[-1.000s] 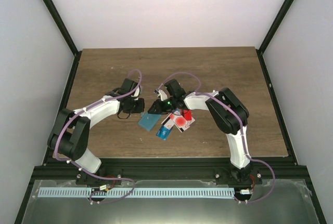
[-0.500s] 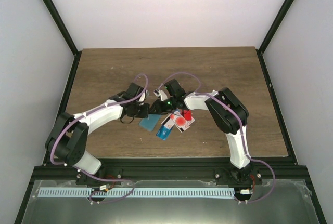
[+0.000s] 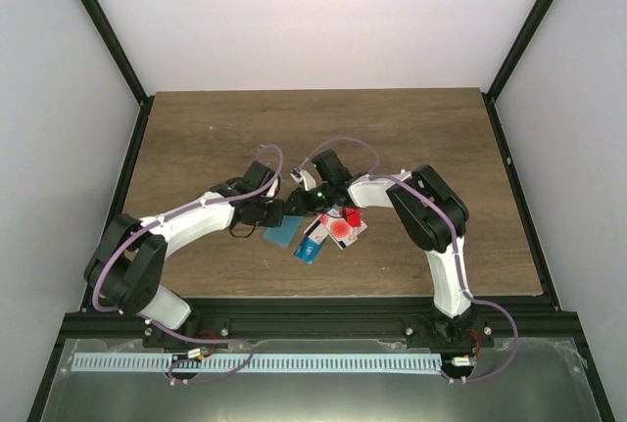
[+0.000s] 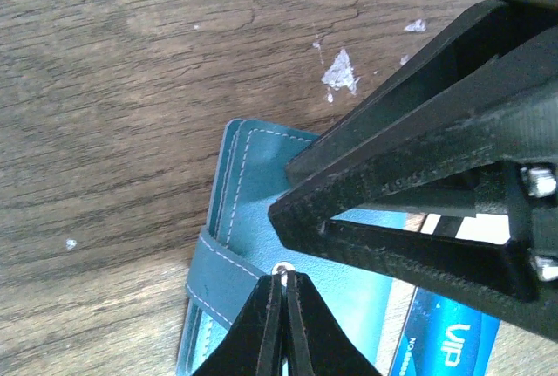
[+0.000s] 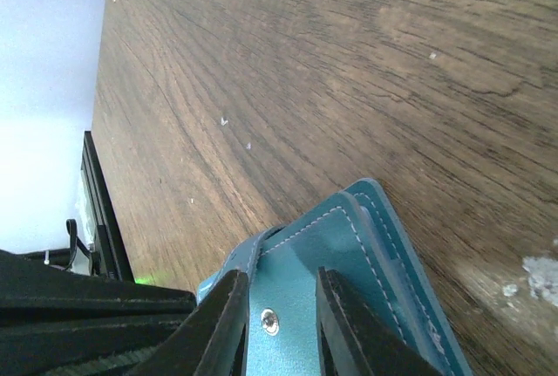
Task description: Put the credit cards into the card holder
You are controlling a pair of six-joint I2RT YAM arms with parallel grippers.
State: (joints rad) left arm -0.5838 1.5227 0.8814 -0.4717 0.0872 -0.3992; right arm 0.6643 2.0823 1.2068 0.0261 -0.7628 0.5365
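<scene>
Top external: the card holder (image 3: 282, 236) is lying on the surface (image 3: 196, 138) at 6 o'clock of the left claw (image 3: 278, 213) and 7 o'clock of the right claw (image 3: 296, 204). The credit cards (image 3: 331, 231) are just beside it at 3 o'clock.

Left wrist: the left claw is sitting fully closed and empty, its tips at the holder's snap tab.

Right wrist: the right claw is straddling that tab, partly closed and apparently pinching it. The holder's body is stretching away toward 4 o'clock.

Bottom edge cuts card holder (image 4: 247, 186) and blue card (image 4: 446, 346); right fingers (image 4: 418, 153) cover both partly.
</scene>
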